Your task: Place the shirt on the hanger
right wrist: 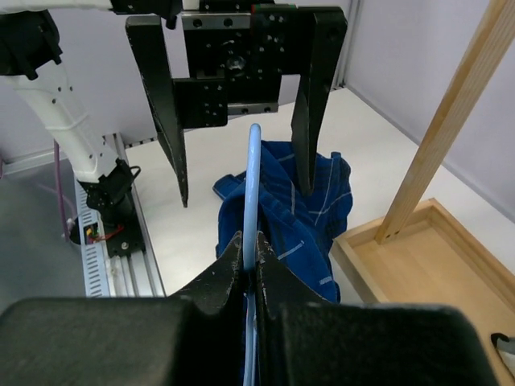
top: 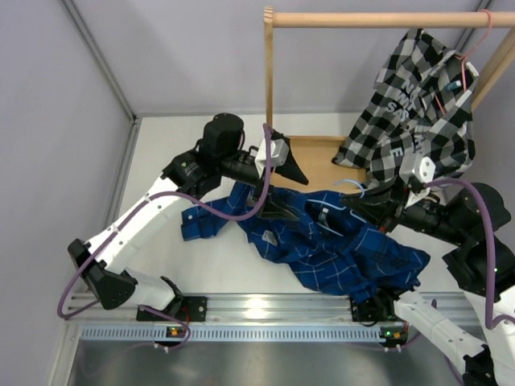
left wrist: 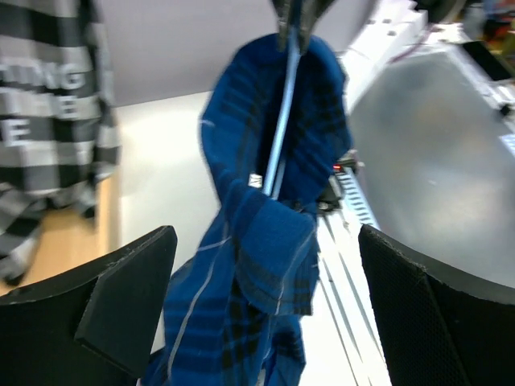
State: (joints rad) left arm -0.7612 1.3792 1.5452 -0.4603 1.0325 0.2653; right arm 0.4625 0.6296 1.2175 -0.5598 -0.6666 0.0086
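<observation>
**Supervisor:** State the step in hand

**Operator:** I judge it to be threading. The shirt (top: 346,249) hangs crumpled above the table (top: 217,265) between my two arms. In the left wrist view, one fold of it is draped over the hanger (right wrist: 254,169). The right gripper (right wrist: 249,253) is clamped on the hanger's thin wire and holds it high over the table. The left gripper (left wrist: 265,241) points sideways at the draped fold with its fingers spread wide, grasping nothing.

**Supervisor:** What does the next move call for?

**Operator:** As I read it:
1. Close the left fingers on the fold near the collar.
2. Draw the fold along the wire while the right side holds steady. The fabric is soft and may slide off.

I cannot tell whether the wire is inside the shirt or only under it.

**Supervisor:** Count the items, largest first

**Operator:** One table. One wooden rack (top: 378,19). Two arms. Two shirts: the blue one, and a black-and-white shirt (top: 418,104) hanging on the rack. Two hangers: the light-blue one, and a pink hanger (top: 476,40) carrying the second shirt. Two grippers
</observation>
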